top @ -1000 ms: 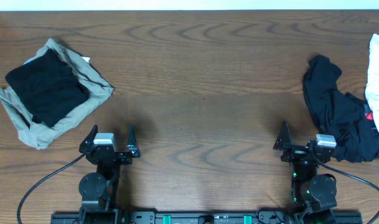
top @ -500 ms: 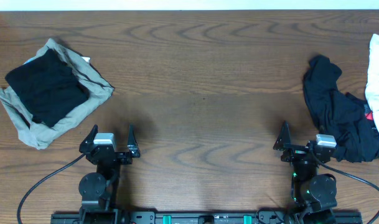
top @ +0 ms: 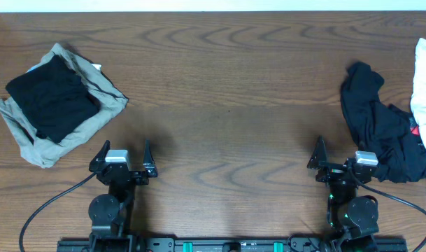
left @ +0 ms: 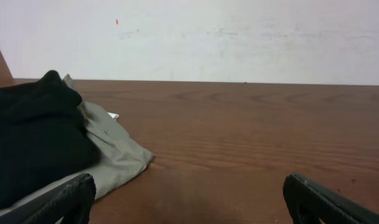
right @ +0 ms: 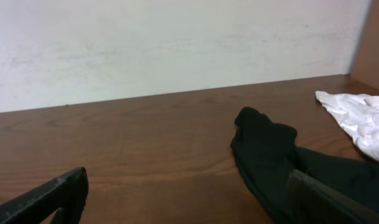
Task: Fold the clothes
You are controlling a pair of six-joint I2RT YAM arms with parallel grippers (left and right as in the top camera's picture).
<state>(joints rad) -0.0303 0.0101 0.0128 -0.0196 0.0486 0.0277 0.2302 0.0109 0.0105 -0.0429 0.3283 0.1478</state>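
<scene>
While jaws stood spread, empty: left gripper point(top: 125, 148), right gripper point(top: 338, 150).
Black garment point(top: 377, 129), table point(top: 226, 84) right edge: we favoured a hem pinch.

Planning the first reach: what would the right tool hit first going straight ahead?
Probably the black garment, ahead of the right tool on its right-hand side. The centreline itself looks like bare table to the far edge, though depth is unclear.
</scene>
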